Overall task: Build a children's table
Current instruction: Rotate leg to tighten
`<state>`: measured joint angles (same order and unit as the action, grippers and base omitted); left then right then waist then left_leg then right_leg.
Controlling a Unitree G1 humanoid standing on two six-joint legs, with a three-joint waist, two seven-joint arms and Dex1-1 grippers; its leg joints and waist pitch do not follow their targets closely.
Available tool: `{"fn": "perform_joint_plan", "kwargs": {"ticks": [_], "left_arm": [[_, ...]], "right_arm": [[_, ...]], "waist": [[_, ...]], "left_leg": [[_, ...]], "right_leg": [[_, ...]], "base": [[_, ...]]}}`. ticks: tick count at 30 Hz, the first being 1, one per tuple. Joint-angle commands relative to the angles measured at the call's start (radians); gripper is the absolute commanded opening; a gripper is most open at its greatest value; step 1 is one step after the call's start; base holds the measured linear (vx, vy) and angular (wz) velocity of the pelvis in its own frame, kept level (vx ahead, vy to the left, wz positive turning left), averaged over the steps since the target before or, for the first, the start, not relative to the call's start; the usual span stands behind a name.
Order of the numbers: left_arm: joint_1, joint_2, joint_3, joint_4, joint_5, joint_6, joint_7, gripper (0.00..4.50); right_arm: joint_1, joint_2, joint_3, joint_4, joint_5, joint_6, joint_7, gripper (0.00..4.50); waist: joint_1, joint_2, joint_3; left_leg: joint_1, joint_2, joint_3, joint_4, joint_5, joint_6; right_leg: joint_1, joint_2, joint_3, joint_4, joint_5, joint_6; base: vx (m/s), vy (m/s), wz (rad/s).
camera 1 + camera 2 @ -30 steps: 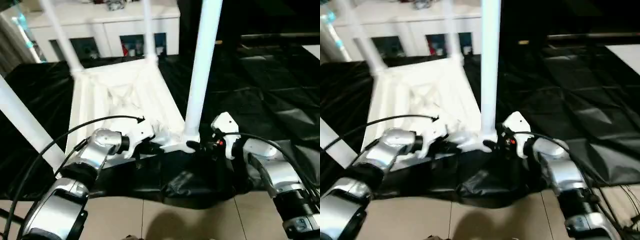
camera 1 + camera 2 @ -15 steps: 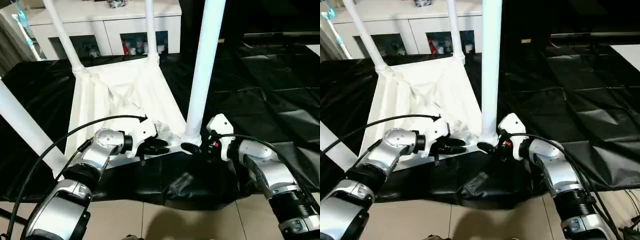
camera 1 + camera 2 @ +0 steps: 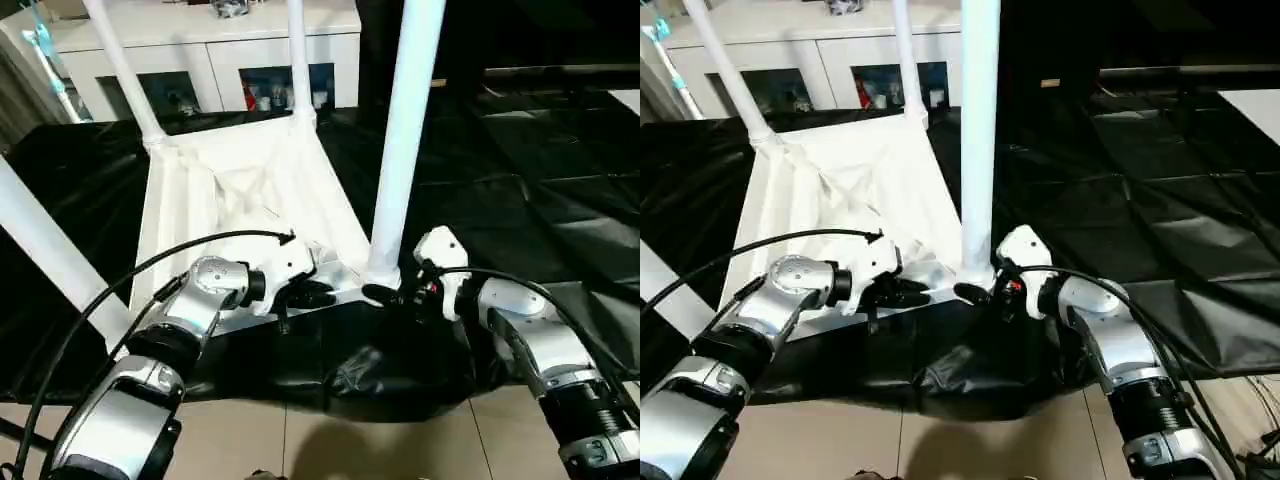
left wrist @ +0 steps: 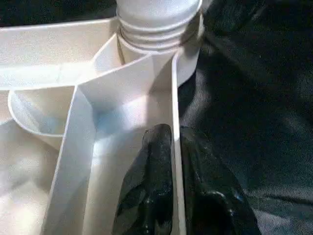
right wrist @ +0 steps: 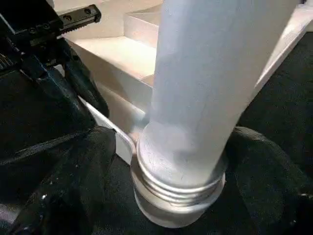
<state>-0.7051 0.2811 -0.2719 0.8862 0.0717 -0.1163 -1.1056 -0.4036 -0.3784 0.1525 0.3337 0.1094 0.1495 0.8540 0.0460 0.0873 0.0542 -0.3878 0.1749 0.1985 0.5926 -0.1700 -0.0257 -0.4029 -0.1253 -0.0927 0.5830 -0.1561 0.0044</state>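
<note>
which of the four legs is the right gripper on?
The near-right leg, tallest in the head view: the right gripper straddles its threaded base at the corner socket. The other three stand untouched; the left gripper pinches the tabletop rim.

Head pair looks down over both forearms; wrist cameras (very close) share the leg [image 5: 195, 98] socket.

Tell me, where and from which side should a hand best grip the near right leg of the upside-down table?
Probably low on the leg, just above its threaded base in the corner socket, coming level from the robot's side. The leg stands upright, round and smooth, so two fingers fit on opposite sides. The right hand already brackets it there, and the left hand clamps the rim.
</note>
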Motion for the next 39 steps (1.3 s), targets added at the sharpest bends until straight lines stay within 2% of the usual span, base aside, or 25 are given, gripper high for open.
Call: {"fn": "perform_joint_plan", "kwargs": {"ticks": [1,5,8,10,14,15,19,20,26,39], "left_arm": [[0.006,0.018,-0.007,0.006,0.018,0.014,0.0,0.12],[0.005,0.009,0.005,0.006,0.011,0.014,0.014,0.06],[0.008,0.003,0.004,0.005,0.008,0.011,0.013,0.06],[0.012,-0.001,0.005,0.002,0.004,0.015,0.012,0.06],[0.02,-0.003,0.004,-0.009,0.001,0.024,0.014,0.06],[0.021,-0.003,0.005,-0.01,0.0,0.026,0.015,0.0],[0.022,-0.003,0.005,-0.008,0.001,0.028,0.014,0.0],[0.022,-0.003,0.005,-0.007,0.001,0.026,0.015,0.0],[0.022,-0.002,0.006,-0.01,0.0,0.031,0.015,0.0],[0.021,-0.006,0.013,-0.009,-0.003,0.045,0.031,0.0]], "right_arm": [[-0.013,-0.001,-0.001,0.002,-0.007,-0.008,-0.005,3.8],[-0.017,0.004,-0.001,0.003,-0.002,-0.005,-0.001,3.8],[-0.023,0.008,0.019,0.028,-0.029,-0.012,-0.014,3.8],[-0.024,0.014,0.023,0.039,-0.031,-0.013,-0.016,3.8],[-0.029,0.034,0.008,0.047,-0.015,-0.014,-0.032,3.8],[-0.03,0.037,0.006,0.047,-0.012,-0.013,-0.033,3.5],[-0.03,0.041,0.001,0.05,-0.004,-0.018,-0.025,3.31],[-0.029,0.041,-0.001,0.048,0.001,-0.019,-0.017,3.06],[-0.025,0.039,-0.002,0.056,0.0,-0.02,-0.013,2.57],[-0.018,0.06,0.001,0.063,-0.013,-0.005,-0.045,2.37]], "waist": [[0.003,-0.027,-0.068],[0.001,-0.027,-0.07],[0.001,-0.027,-0.07],[0.001,-0.031,-0.071],[0.003,-0.03,-0.071],[0.003,-0.031,-0.071],[0.003,-0.03,-0.071],[0.004,-0.03,-0.072],[0.004,-0.03,-0.071],[0.003,-0.029,-0.071]], "left_leg": [[0.016,0.047,-0.027,-0.076,-0.334,0.046],[0.017,0.048,-0.026,-0.075,-0.327,0.049],[0.017,0.047,-0.025,-0.075,-0.322,0.05],[0.016,0.047,-0.024,-0.074,-0.316,0.052],[0.017,0.048,-0.024,-0.074,-0.31,0.055],[0.016,0.048,-0.024,-0.074,-0.311,0.055],[0.016,0.049,-0.024,-0.074,-0.307,0.054],[0.016,0.048,-0.024,-0.074,-0.303,0.057],[0.017,0.048,-0.024,-0.074,-0.307,0.055],[0.016,0.048,-0.024,-0.075,-0.313,0.053]], "right_leg": [[0.044,-0.036,0.038,-0.079,-0.403,-0.186],[0.043,-0.036,0.038,-0.079,-0.391,-0.192],[0.043,-0.036,0.038,-0.077,-0.377,-0.198],[0.042,-0.036,0.039,-0.077,-0.371,-0.203],[0.042,-0.037,0.039,-0.075,-0.372,-0.201],[0.043,-0.037,0.039,-0.076,-0.373,-0.2],[0.043,-0.036,0.04,-0.074,-0.361,-0.201],[0.044,-0.036,0.04,-0.073,-0.353,-0.204],[0.043,-0.036,0.04,-0.075,-0.37,-0.199],[0.043,-0.036,0.04,-0.075,-0.367,-0.201]], "base": [[0.0,0.0,0.0],[0.0,0.0,0.0],[0.0,0.0,0.0],[0.0,0.0,0.0],[0.0,0.0,0.0],[0.0,0.0,0.0],[0.0,0.0,0.0],[0.0,0.0,0.0],[0.0,0.0,0.0],[0.0,0.0,0.0]]}}
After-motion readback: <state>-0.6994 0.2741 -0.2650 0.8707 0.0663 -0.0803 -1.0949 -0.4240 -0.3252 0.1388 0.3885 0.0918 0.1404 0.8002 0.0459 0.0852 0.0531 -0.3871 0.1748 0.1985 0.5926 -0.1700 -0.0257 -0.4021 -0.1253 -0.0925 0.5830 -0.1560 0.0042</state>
